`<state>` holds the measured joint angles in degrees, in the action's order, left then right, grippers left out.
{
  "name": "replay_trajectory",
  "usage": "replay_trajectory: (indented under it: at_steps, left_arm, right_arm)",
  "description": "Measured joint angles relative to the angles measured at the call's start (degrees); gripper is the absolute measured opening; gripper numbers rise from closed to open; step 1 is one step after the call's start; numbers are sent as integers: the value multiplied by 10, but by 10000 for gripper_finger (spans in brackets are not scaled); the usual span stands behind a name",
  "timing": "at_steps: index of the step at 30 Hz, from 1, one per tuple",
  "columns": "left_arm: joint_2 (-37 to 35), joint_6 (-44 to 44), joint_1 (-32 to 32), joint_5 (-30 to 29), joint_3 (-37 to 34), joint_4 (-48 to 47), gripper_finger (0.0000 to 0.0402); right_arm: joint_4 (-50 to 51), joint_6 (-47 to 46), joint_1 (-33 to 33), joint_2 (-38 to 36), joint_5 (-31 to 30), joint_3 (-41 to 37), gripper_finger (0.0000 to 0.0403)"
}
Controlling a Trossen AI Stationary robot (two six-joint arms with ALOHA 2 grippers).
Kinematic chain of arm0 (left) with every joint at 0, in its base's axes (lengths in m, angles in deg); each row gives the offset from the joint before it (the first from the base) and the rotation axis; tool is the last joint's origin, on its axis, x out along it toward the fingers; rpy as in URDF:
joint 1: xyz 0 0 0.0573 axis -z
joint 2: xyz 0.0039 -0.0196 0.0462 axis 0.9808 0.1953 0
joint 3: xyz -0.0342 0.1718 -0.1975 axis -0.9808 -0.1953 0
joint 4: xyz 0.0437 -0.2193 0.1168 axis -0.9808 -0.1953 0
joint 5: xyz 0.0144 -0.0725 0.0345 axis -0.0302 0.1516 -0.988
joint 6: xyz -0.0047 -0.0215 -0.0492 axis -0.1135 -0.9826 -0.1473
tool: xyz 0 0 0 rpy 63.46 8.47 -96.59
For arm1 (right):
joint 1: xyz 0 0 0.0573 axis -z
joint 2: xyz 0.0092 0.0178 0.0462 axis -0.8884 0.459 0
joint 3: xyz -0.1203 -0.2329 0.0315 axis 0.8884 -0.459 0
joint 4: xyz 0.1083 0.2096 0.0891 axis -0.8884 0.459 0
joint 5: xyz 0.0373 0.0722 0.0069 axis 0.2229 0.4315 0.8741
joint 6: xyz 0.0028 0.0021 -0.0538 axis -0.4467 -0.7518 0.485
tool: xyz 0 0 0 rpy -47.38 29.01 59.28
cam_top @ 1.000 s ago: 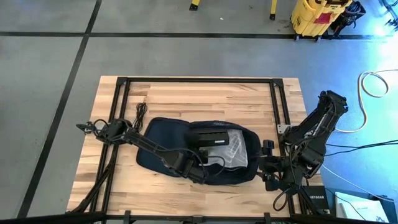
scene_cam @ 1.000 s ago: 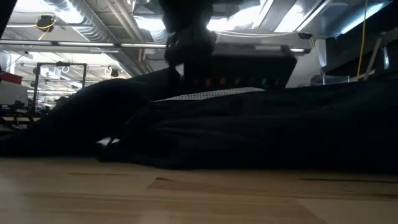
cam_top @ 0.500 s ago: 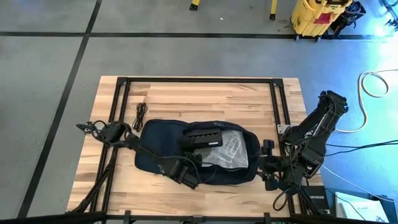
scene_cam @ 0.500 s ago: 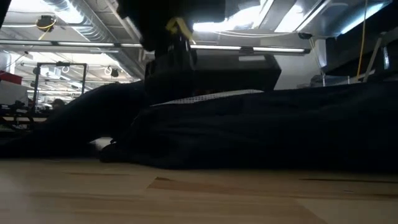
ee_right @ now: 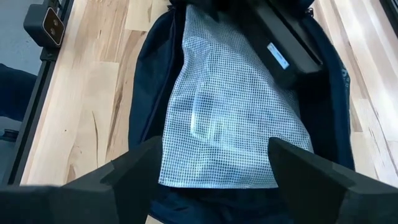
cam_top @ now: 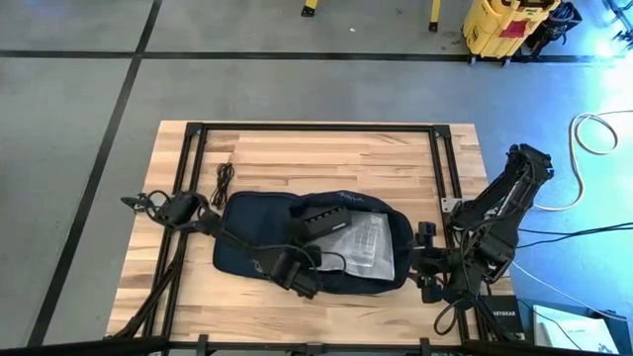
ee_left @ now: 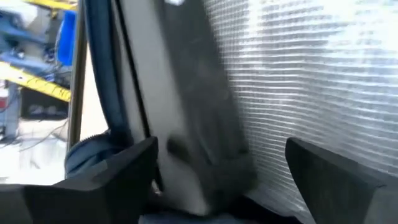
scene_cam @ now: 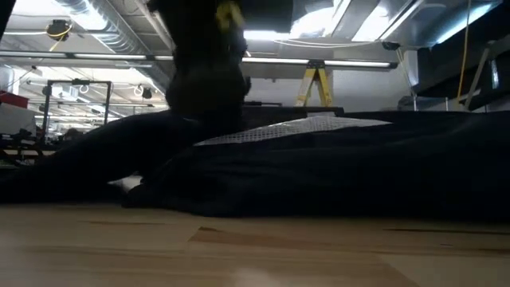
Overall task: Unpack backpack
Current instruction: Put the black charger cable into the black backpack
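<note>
Backpack (cam_top: 259,229) lying flat at the middle of the table (cam_top: 326,153), flap open on a white mesh pocket (ee_right: 227,106), a black box (cam_top: 322,220) resting on top. Left gripper (cam_top: 303,274) over the middle of the bag, jaws spread wide, holding nothing. Right gripper (ee_right: 211,163) waiting beside the bag's right end, jaws parted and empty. Judged: box just set down in the bag and let go. Next: leaving the box in the bag and drawing the left gripper away.

Low view: the backpack (scene_cam: 335,171) is a dark silhouette, cut off at the right edge; surface detail unreadable. Left wrist view: heavily blurred; the dark box (ee_left: 205,118) shows no legible detail. Right wrist view: box label (ee_right: 277,55) too small to read.
</note>
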<state>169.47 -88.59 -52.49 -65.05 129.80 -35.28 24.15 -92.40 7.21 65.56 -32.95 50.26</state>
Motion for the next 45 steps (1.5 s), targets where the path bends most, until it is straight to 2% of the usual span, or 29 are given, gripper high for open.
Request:
replay_trajectory:
  at_steps: [7, 12, 17, 27, 33, 45]
  left_arm:
    - [-7, 38, 13, -14, 58, -13, 341]
    - [-30, 49, -6, -23, 78, -8, 342]
    - [-34, 59, -29, -10, 78, -9, 342]
    - [-34, 3, -76, -24, 74, -37, 343]
    - [-30, 17, -87, 24, 74, -45, 343]
    - [-16, 3, -84, 21, 31, -25, 343]
  right_arm:
    - [0, 0, 0, 0, 1, 0, 275]
    - [0, 0, 0, 0, 6, 0, 275]
    - [0, -1, 0, 0, 6, 0, 275]
    - [0, -2, 0, 0, 6, 0, 275]
    - [0, 0, 0, 0, 6, 0, 275]
    - [-1, 0, 0, 0, 6, 0, 275]
